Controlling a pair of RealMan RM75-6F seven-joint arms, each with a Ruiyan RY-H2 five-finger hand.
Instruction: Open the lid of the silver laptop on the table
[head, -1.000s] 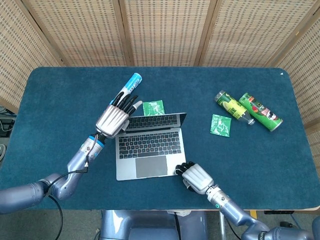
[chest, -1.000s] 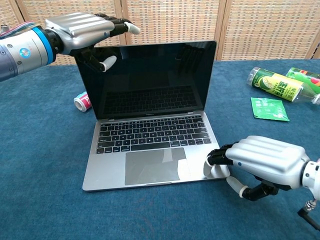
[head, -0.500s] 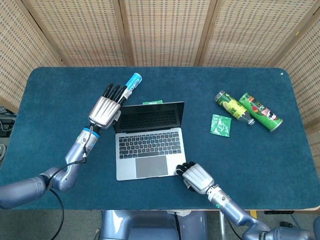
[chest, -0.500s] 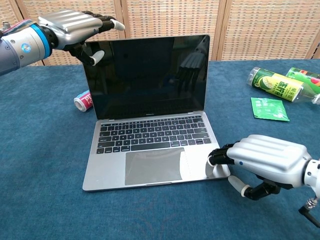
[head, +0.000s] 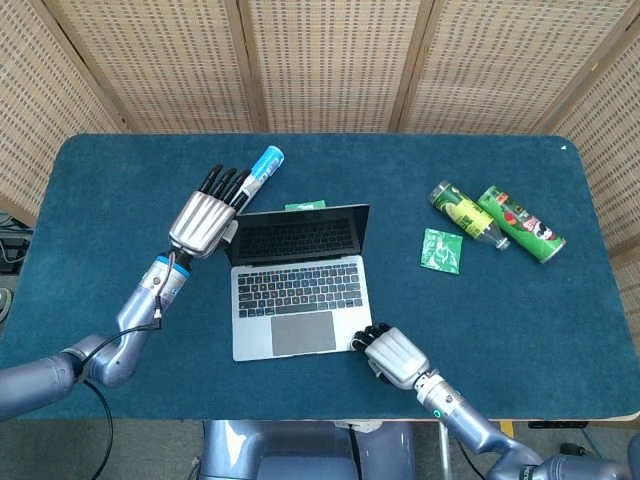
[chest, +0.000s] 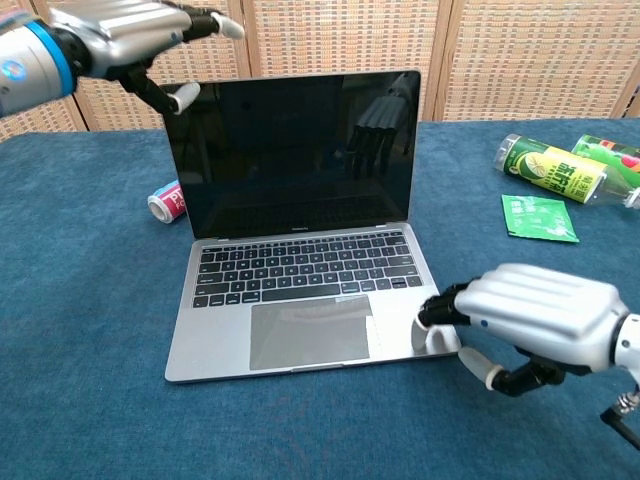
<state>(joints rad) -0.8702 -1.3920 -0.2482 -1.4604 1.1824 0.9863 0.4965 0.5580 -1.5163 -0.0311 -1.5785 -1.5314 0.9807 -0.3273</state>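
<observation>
The silver laptop (chest: 300, 260) stands open in the middle of the worktop (head: 100, 200), its lid (chest: 295, 150) now upright and a little past vertical, the dark screen facing the lower edge of the frame. A second ago the lid leaned lower and the left hand (head: 203, 215) was on its upper left corner; now this hand has drawn off up and to the left, its fingers (chest: 205, 22) apart and holding nothing, clear of the lid. So the opening looks finished, or nearly.

The right hand (chest: 535, 320) presses with curled fingers on the lower right corner of the laptop base, as before, and grips nothing.

Behind the lid's left edge lies a blue tube (head: 262, 168), near the left hand. A green packet (head: 305, 205) shows just over the lid's top edge. At the right, well apart, lie a bottle, a can and another green sachet (head: 441, 250). The lower left of the worktop gives free room for retreat.
</observation>
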